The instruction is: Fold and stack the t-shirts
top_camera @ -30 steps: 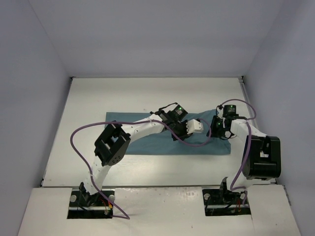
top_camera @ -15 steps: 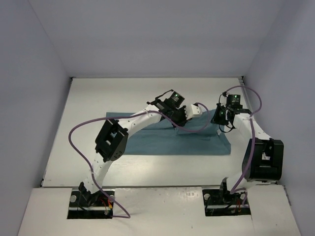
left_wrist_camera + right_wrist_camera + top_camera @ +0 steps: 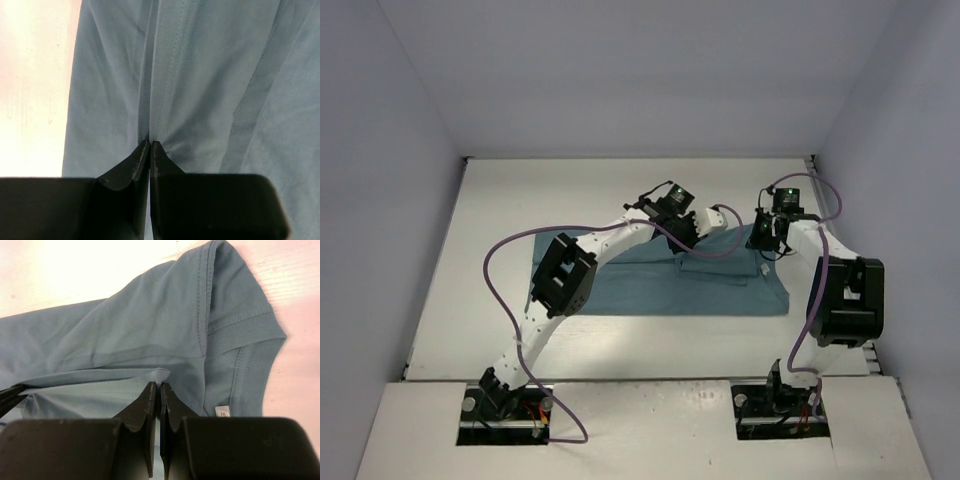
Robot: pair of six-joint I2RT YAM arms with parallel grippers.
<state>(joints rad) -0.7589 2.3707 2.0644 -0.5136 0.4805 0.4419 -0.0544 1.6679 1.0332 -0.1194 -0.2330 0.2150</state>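
Observation:
The teal-blue t-shirt lies flattened across the middle of the table. My left gripper is shut on a hemmed fold of the t-shirt at its far edge, a little right of centre. My right gripper is shut on a corner of the same hem at the far right, lifted over the sleeve. The collar and its small white label show to the right of my right fingers.
The white table is walled by pale panels on three sides. The left arm's purple cable loops over the table's left part. The arm bases stand at the near edge.
Both grippers have moved toward the far side with the shirt's edge in them. The cloth's far edge has bunched between them, and the left arm has stretched out.

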